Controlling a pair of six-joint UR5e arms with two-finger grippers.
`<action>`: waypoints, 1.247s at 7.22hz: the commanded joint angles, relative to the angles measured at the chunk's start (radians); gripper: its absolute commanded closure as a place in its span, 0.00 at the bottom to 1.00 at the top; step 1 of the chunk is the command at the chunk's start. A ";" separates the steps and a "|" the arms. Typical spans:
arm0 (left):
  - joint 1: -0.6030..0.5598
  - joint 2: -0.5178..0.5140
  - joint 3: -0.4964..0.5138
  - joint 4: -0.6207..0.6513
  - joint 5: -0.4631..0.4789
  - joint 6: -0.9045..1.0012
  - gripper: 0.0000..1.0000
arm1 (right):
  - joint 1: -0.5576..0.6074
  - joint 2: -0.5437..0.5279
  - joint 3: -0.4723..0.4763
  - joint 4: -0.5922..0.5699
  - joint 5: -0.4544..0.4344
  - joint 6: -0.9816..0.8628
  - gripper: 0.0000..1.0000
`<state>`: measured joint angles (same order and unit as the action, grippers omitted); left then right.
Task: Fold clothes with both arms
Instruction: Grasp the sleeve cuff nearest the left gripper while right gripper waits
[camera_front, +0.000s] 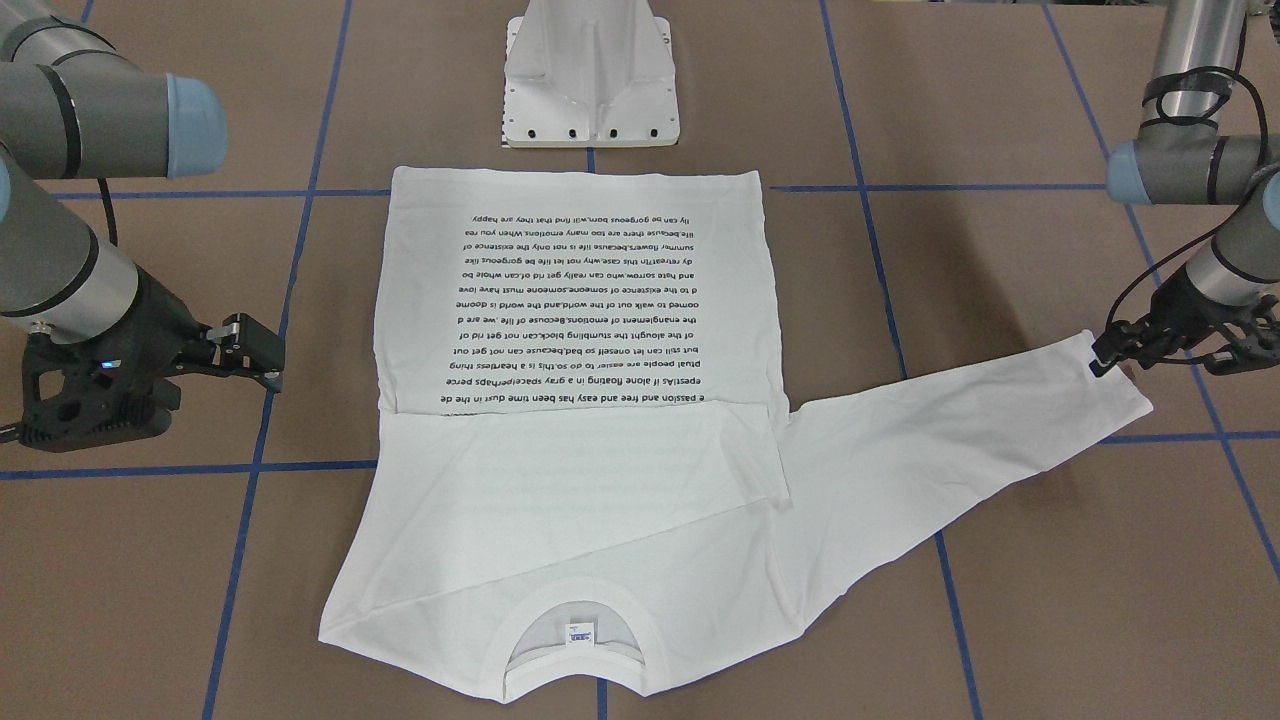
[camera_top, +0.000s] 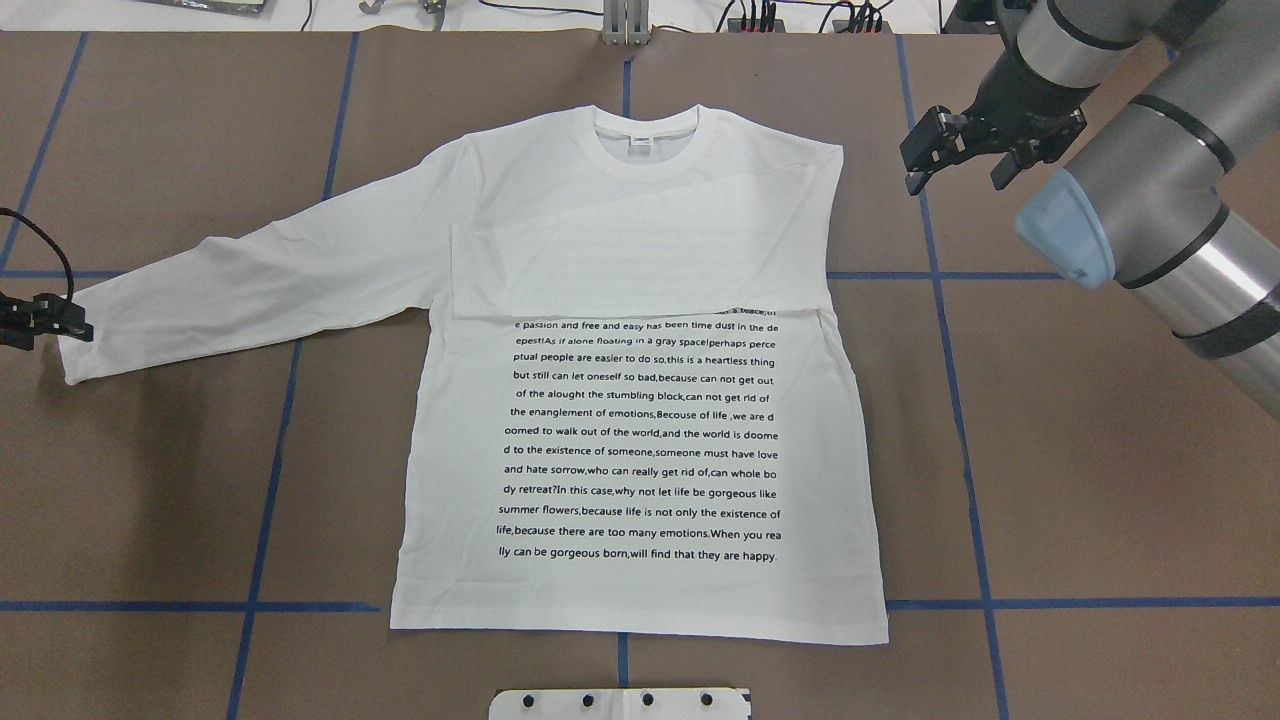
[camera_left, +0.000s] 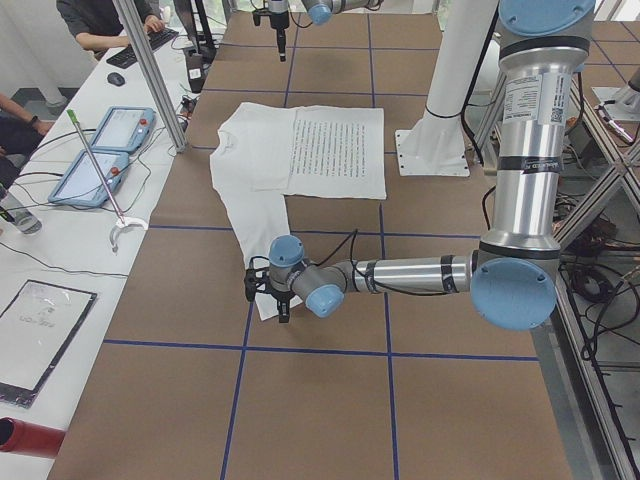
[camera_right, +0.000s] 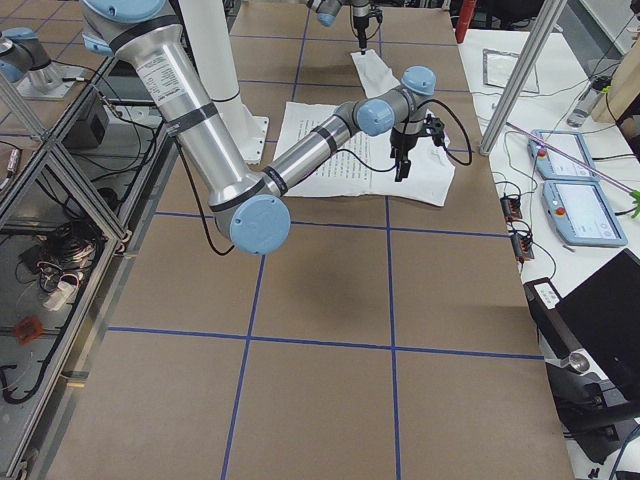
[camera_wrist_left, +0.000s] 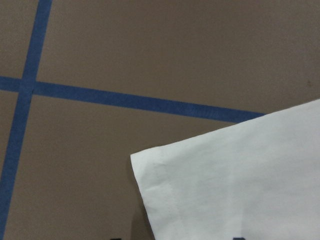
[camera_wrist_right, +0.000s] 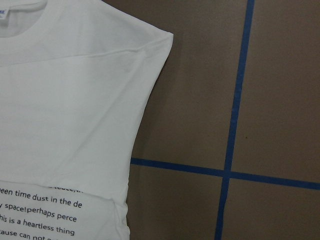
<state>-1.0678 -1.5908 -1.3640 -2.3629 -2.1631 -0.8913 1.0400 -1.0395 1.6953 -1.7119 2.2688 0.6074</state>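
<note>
1. Broadly, the table (camera_top: 1100, 450) fills every view: a flat brown surface divided into large squares by blue tape lines (camera_top: 1000, 604).
2. Along its far side runs a white bench (camera_left: 60, 240) with two blue-edged touch pendants (camera_left: 100, 150), loose cables and a red cylinder (camera_left: 25, 438). A person (camera_left: 110, 20) sits at a keyboard at the bench's end, and aluminium posts (camera_left: 150, 70) rise at the edge.
3. Left arm (camera_left: 530, 200) and right arm (camera_right: 190, 100) reach out from either side of the white pedestal base (camera_front: 590, 75), which is bolted to the table at the robot's edge.
4. Mid-table, the white T-shirt (camera_top: 620, 250) lies flat, hem toward the base and collar (camera_top: 645, 135) away from it, with its printed text (camera_top: 640, 440) facing up.
5. One sleeve (camera_top: 640, 285) is folded across the chest, covering the top line of text. The other sleeve (camera_top: 250, 290) stretches out over the table toward the robot's left.
6. At that sleeve's cuff (camera_wrist_left: 200, 185) hangs the left tool (camera_front: 1103, 360), released; the cuff lies flat on the table between its spread tips.
7. Beside the folded shoulder, apart from the cloth, hovers the right tool (camera_top: 955, 175), released and grasping nothing.
8. Inside the collar sits a small tag (camera_top: 640, 141).
</note>
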 joint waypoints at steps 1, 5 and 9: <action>0.000 0.000 0.002 0.001 0.000 -0.001 0.30 | 0.000 -0.001 0.000 0.000 0.000 0.000 0.00; 0.002 -0.003 0.008 0.002 0.000 -0.001 0.33 | 0.000 -0.001 0.000 0.000 0.000 0.002 0.00; 0.008 -0.005 0.006 0.002 0.000 -0.003 0.39 | 0.000 -0.001 0.000 0.000 -0.002 0.002 0.00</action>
<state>-1.0611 -1.5944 -1.3563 -2.3608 -2.1629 -0.8937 1.0400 -1.0400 1.6950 -1.7119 2.2678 0.6085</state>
